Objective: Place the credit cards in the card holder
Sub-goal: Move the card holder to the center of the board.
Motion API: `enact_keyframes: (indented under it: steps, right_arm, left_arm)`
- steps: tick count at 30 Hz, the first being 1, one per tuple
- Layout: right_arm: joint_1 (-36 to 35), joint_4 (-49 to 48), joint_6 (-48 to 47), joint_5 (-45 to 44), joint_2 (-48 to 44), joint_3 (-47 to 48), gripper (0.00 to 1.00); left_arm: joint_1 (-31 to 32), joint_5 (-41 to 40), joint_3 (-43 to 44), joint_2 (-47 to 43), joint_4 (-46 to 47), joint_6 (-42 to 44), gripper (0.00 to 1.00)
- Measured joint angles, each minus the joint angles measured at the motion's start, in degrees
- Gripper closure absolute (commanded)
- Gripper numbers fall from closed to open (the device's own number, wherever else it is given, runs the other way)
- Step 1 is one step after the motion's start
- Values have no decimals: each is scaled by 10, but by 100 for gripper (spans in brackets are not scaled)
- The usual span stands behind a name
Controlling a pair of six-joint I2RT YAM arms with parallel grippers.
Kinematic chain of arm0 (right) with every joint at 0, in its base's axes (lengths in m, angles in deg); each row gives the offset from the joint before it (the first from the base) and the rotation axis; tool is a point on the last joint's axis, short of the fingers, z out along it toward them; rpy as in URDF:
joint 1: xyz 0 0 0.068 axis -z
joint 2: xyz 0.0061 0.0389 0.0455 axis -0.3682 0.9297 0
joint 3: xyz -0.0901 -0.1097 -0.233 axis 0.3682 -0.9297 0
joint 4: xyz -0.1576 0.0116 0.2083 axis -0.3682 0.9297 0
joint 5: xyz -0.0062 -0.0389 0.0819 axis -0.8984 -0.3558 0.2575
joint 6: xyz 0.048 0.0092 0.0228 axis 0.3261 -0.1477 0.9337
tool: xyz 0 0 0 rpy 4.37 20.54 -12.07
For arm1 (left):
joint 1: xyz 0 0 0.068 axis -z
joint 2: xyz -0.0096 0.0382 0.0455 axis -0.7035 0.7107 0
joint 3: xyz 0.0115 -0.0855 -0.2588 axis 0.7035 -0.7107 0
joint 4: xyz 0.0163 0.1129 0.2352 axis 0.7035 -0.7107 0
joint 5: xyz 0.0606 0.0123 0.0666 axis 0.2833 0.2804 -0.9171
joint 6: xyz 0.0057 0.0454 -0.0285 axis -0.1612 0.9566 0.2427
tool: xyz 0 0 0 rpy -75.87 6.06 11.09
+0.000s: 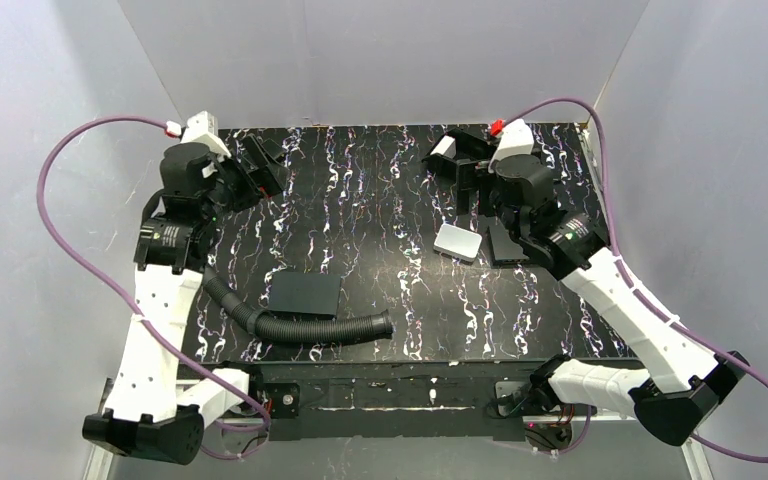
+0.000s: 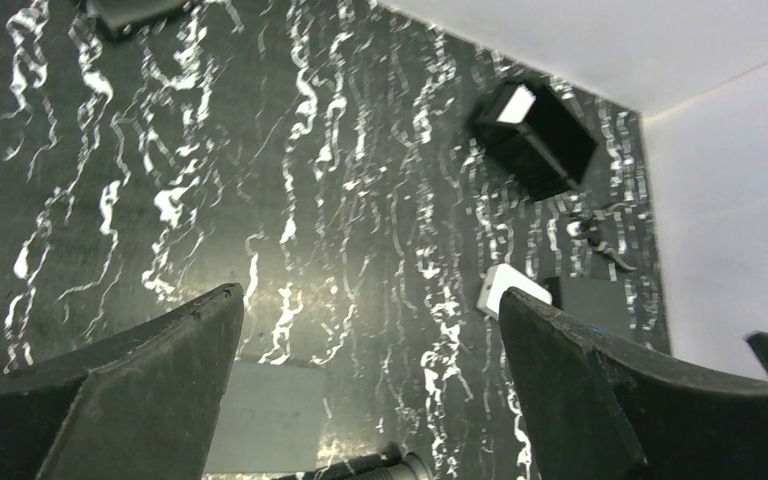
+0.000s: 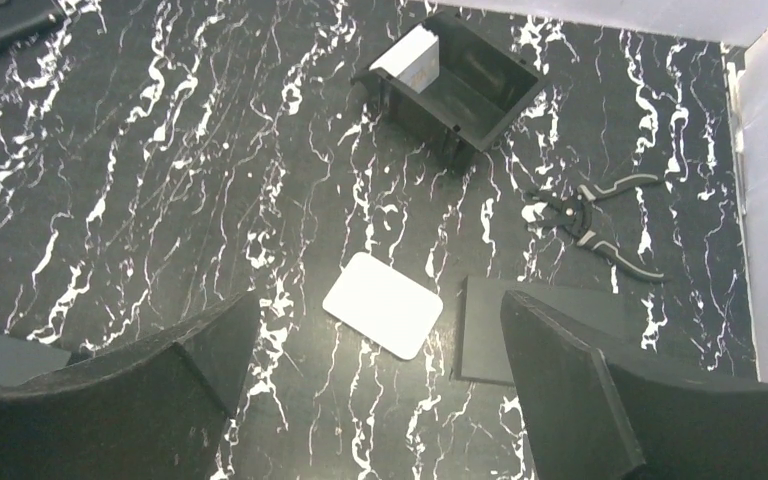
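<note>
Both the left gripper (image 2: 368,295) and the right gripper (image 3: 380,297) hang wide open, holding nothing. A pale whitish credit card (image 3: 410,58) leans inside an open black plastic box (image 3: 490,78). The small black folding card holder (image 3: 5,20) lies well apart, far left.

The middle of the counter (image 1: 380,200) lies open up to the back wall (image 1: 380,60). A corrugated hose (image 1: 305,327) and a flat black pad (image 1: 304,293) block the near edge. A silver case (image 1: 458,242), a second pad (image 3: 540,335), a black box (image 3: 455,85) and pliers (image 3: 600,225) crowd the far right.
</note>
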Motion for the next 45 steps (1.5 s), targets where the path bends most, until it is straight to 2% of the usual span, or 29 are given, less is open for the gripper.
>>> enact_keyframes:
  steps: [5,9,15,19,24,28,30,34,36,40,45]
  right_arm:
    - [0,-2,5,22,-8,-27,0]
    - [0,-14,2,77,-17,-65,0]
    - [0,-40,2,154,-14,-96,0]
    - [0,-65,4,187,-15,-112,0]
    - [0,-78,4,205,-15,-113,0]
    - [0,-79,4,205,-14,-113,0]
    - [0,-80,4,204,-12,-113,0]
    - [0,-82,4,198,-1,-112,0]
    - [0,-82,4,198,7,-110,0]
    - [0,-83,4,198,25,-103,0]
    - [0,-82,5,199,34,-98,0]
  left_arm:
    - [-18,-12,-40,24,-1,-3,1]
    - [-97,35,-77,67,28,-40,1]
    - [-205,118,-88,246,132,-139,1]
    - [-229,124,-32,408,167,-161,2]
    - [-229,126,110,590,199,-173,26]
    - [-229,136,150,669,264,-207,35]
    - [-229,140,152,690,297,-230,37]
    - [-228,124,178,711,336,-250,47]
    - [-226,119,212,736,348,-254,54]
    - [-222,116,248,777,364,-263,57]
    - [-219,114,271,789,365,-270,72]
